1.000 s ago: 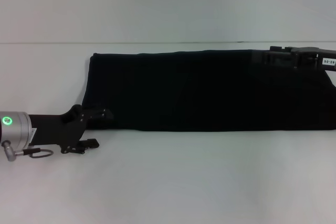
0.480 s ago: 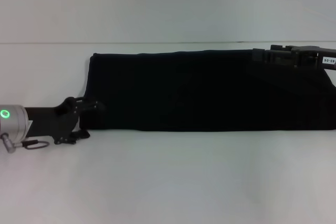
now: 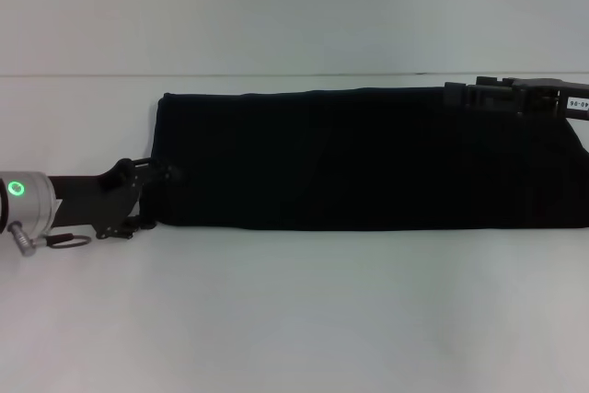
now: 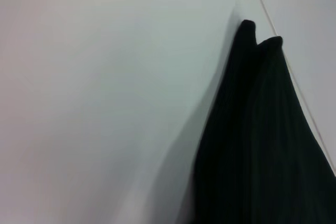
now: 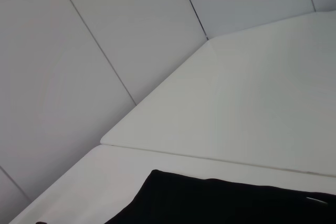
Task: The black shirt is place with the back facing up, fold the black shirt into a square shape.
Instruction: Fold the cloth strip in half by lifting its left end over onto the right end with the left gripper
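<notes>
Left gripper (image 3: 158,192) low at shirt's (image 3: 368,158) near-left corner, touching cloth; fingers fully open. Right gripper (image 3: 460,96) over far-right edge, likewise fully open. Shirt lies as long folded band across white table (image 3: 294,319).

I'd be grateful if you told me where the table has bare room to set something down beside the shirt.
The widest free patch is the table in front of the shirt, along its near edge. A narrower strip runs behind its far edge. It is crowded at the shirt's near left corner, where the left tool sits, and at the far right corner by the right tool.
</notes>
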